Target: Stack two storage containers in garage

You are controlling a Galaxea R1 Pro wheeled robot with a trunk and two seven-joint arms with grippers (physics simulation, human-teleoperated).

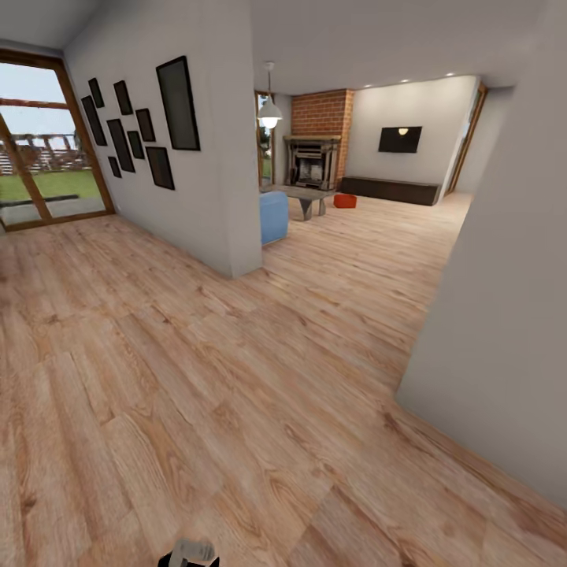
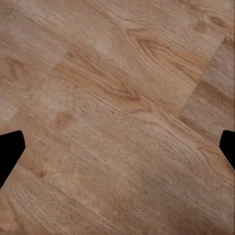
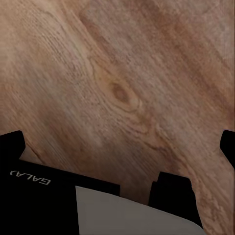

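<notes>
Far down the room, one orange-red storage container (image 1: 344,201) sits on the wood floor of the living room (image 1: 370,213), beside a low grey table (image 1: 303,197). I can make out just that one tub from here. Both arms are far from it. My left gripper (image 2: 117,152) is open, its black fingertips (image 2: 11,152) spread wide over bare wood planks. In the right wrist view my right gripper (image 3: 117,147) is open too, empty, above planks and part of my own dark base (image 3: 58,200). The garage is out of view.
A white wall corner (image 1: 236,197) juts in at the left and another wall (image 1: 504,315) at the right, leaving a wide wood-floor passage (image 1: 331,299) between them. A blue seat (image 1: 273,216), brick fireplace (image 1: 315,150), wall TV (image 1: 399,139) and low dark cabinet (image 1: 390,190) lie beyond. A glass door (image 1: 43,157) stands far left.
</notes>
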